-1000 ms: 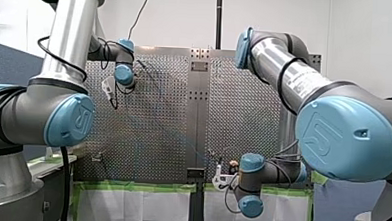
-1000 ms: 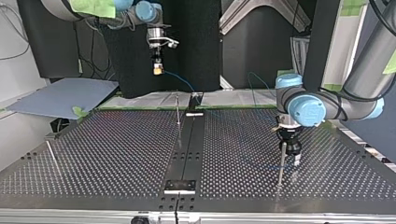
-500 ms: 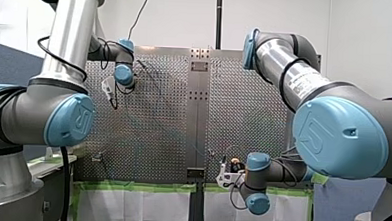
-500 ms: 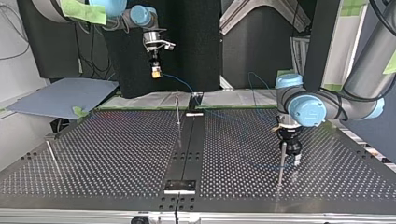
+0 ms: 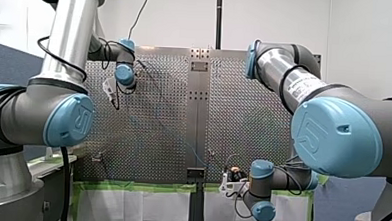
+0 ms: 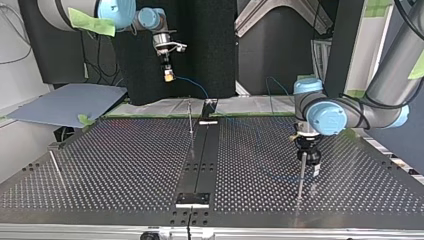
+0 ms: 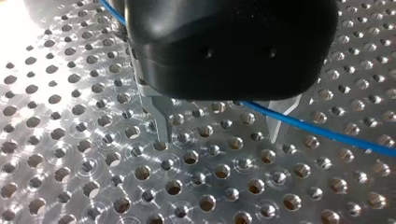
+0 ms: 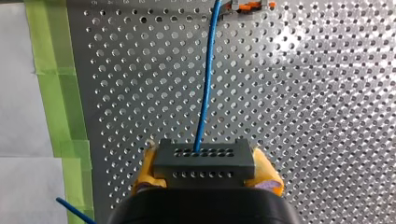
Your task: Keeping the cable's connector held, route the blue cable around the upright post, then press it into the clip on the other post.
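The routing step is in hand, by my reading: the blue cable (image 8: 205,93) is not yet round any post. My right gripper (image 6: 169,76) hangs above the table (image 6: 100,165) at its far edge in the top view. Its yellow pads (image 8: 267,176) are clamped on the connector (image 8: 203,163), a dark grey rectangular block with rows of small holes. The cable, thin, smooth and round, leaves the block's middle and runs in a nearly straight line toward a small fitting with orange tabs (image 8: 247,5).

My left gripper (image 7: 218,137) stands low over the table, just beside the thin upright metal post (image 6: 302,172) at the top view's right. Its two narrow metal fingers (image 7: 161,119) are wide apart and grip nothing. The cable passes under the glossy black body and crosses one finger; I cannot tell whether it touches.

A second slender post (image 6: 190,117) stands near the middle, further off. I cannot make out the clip on either.

The table is bright perforated metal, so the cable should slide freely. The next move likely calls for carrying the connector round a post, grip firm, without over-tensioning such a thin cable.
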Action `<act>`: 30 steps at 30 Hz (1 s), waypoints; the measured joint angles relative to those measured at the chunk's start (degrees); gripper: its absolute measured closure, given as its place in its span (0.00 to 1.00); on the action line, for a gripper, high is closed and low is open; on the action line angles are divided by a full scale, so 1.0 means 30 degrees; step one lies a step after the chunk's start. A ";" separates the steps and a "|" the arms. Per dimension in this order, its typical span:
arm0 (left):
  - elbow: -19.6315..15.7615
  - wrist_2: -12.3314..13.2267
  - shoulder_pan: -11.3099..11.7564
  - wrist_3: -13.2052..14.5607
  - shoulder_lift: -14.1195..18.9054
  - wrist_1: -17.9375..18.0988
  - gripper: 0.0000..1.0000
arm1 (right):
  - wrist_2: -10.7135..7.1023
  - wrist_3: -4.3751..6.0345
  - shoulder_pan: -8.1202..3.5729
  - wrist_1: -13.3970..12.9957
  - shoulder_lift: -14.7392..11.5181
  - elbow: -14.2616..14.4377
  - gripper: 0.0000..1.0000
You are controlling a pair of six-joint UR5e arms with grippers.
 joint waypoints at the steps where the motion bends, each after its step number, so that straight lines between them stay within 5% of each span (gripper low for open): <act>1: 0.0000 -0.0093 -0.0023 -0.0092 0.0000 -0.0093 0.00 | -0.0063 -0.0021 -0.0031 0.0072 0.0002 -0.0060 1.00; 10: 0.0000 -0.0193 -0.0056 -0.1640 0.0000 -0.0610 0.00 | -0.0972 -0.0791 -0.0331 0.1163 0.0005 -0.0805 1.00; 23: -0.0002 -0.0275 -0.0085 -0.2988 0.0000 -0.0716 0.00 | -0.3082 -0.2999 -0.1093 0.3431 0.0013 -0.2181 1.00; 30: -0.0001 0.0355 -0.0088 -0.4120 0.0000 -0.0812 0.00 | -0.3907 -0.3425 -0.1371 0.4398 0.0009 -0.2304 1.00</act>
